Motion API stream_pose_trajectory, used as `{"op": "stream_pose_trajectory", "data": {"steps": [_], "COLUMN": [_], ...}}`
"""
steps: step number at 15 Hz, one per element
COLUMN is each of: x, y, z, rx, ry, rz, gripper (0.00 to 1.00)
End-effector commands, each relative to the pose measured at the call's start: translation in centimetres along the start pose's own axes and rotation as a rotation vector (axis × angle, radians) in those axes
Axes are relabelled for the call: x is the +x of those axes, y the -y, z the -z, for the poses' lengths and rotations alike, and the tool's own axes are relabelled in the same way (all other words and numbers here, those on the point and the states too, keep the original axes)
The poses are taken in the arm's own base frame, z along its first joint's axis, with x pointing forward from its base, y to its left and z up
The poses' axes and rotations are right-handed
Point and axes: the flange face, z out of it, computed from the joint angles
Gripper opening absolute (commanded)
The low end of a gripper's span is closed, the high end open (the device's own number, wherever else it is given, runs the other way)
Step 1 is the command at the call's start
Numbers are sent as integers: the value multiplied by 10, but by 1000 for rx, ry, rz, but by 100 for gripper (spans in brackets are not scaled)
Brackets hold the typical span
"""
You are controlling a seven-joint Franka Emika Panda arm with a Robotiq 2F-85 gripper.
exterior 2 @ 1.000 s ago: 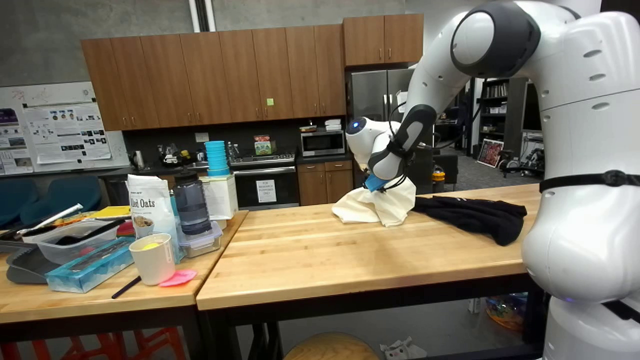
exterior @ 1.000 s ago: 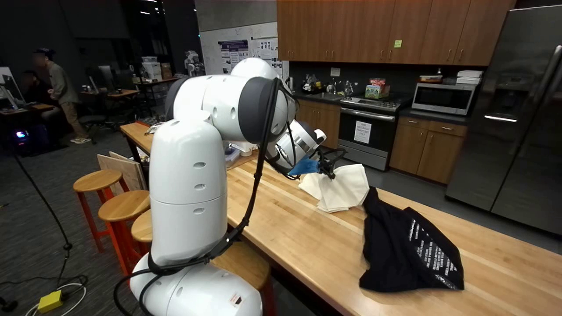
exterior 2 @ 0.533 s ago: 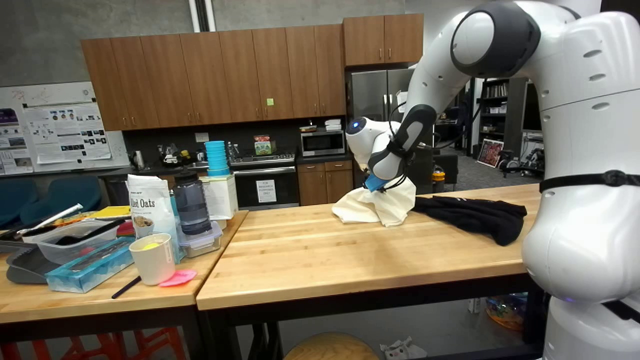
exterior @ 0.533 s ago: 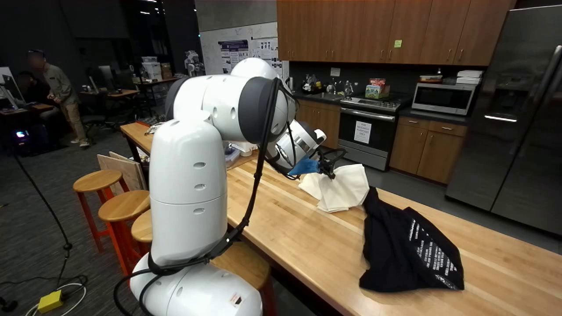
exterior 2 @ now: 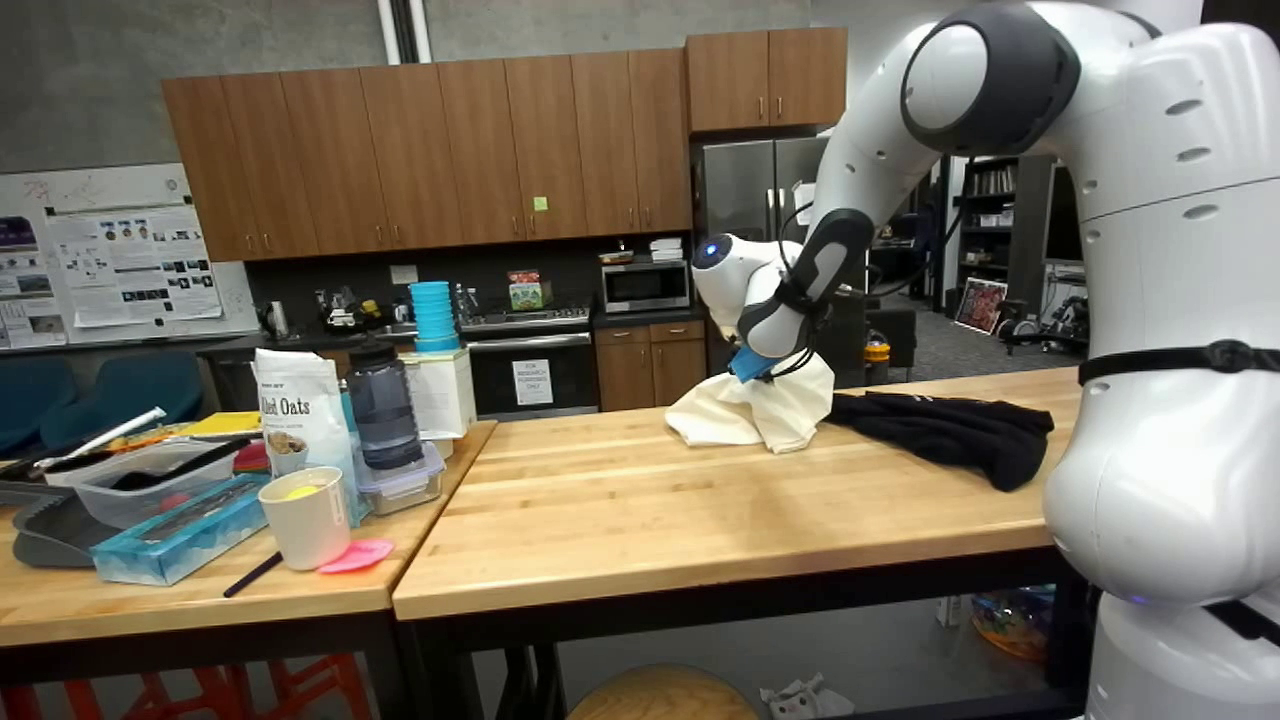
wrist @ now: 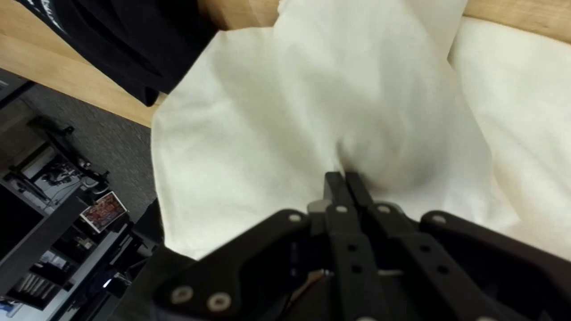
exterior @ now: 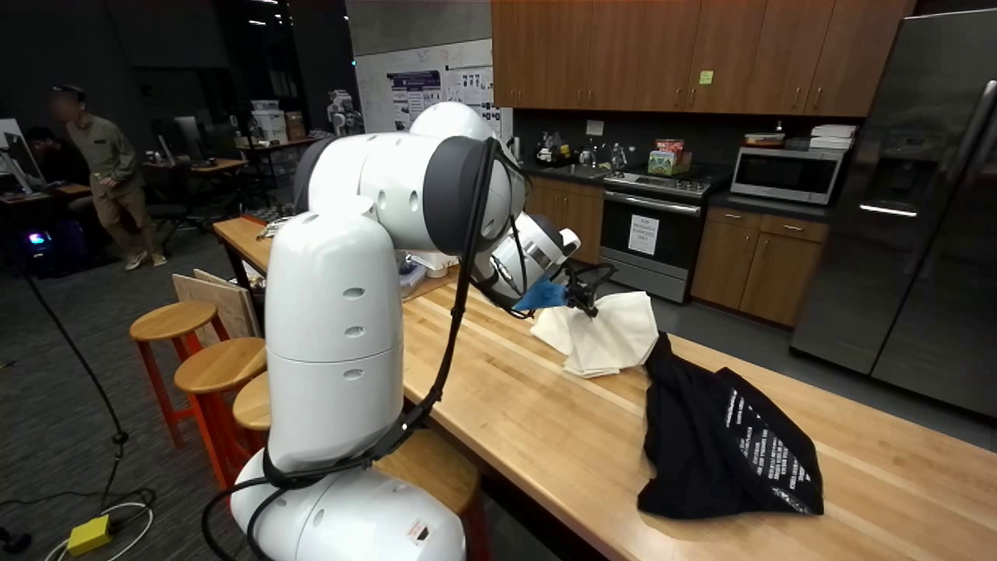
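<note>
Tool [wrist: 342,175] is clenching a small pinch of the cream cloth [exterior: 611,339]; the rest is draping onto the table [exterior: 530,421], just beside the black garment [exterior: 693,452]. Risk, I'm guessing: pinch is looking shallow, so cloth could be slipping out under a pull, or its loose edge could be catching the garment. Versus a moment ago, tool and cloth are sitting slightly nearer the garment.

Both exterior views face the stove [exterior: 668,234] across my table [exterior 2: 620,510]; my wrist view looks closely at cloth [wrist: 250,147].
</note>
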Motion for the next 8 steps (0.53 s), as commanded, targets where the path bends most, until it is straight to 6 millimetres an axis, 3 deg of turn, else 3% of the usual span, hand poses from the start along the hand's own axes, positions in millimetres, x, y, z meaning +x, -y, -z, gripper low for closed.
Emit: {"op": "stream_pose_trajectory", "data": {"steps": [1,5,8], "x": [11,11,14], "y": [-13,-24,-31], "z": [-2,-22,-25], "rx": [-88,-174,-189], "ry": [-13,35,47], "rz": [-80,-131,-163], "gripper": [0,0,0]}}
